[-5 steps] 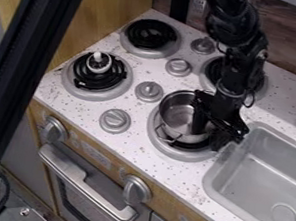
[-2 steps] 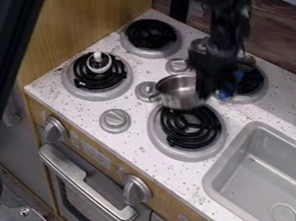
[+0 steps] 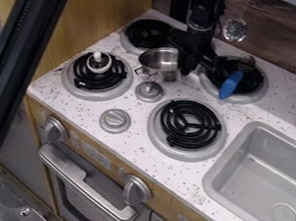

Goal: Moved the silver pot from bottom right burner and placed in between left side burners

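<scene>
Right now, your gripper point(image 3: 189, 67) is clamped on the right side of the silver pot point(image 3: 158, 67). You see the pot between the far-left burner point(image 3: 146, 32) and the round knob point(image 3: 149, 91); you can't tell whether it touches the counter point(image 3: 77, 106).

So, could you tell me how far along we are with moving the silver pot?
The bottom right burner is already free, its coil bare. The silver pot is in the gripper, beside the top left burner. What seems left is bringing it between the left burners, setting it down and releasing.
</scene>
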Robot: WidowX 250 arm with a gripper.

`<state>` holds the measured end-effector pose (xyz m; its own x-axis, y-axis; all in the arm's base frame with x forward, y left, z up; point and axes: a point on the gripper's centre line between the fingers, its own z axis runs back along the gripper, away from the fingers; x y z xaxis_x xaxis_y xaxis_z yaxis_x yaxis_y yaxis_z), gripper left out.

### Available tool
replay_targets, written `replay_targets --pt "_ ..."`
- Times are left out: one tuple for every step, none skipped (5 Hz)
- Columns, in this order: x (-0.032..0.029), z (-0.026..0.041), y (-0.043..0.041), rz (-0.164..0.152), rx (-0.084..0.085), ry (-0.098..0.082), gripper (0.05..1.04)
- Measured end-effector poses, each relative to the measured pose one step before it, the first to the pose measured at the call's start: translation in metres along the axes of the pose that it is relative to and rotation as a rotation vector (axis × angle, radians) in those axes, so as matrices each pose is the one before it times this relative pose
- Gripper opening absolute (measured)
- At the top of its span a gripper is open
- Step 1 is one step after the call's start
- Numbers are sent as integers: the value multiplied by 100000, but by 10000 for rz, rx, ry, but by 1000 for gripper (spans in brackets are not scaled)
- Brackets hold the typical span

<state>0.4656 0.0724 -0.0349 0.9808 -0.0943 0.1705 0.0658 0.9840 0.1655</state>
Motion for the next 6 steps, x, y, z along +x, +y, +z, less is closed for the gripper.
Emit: replay_targets --pt "1776 -161 1887 11 413 -544 55" --pt "1101 159 606 203 80 322 55" --pt "-410 -463 247 100 190 123 55" --pt "-1565 -1049 607 657 77 227 55" --pt "-1739 276 792 675 7 399 69" --pt "-985 1440 1035 554 -282 -67 214"
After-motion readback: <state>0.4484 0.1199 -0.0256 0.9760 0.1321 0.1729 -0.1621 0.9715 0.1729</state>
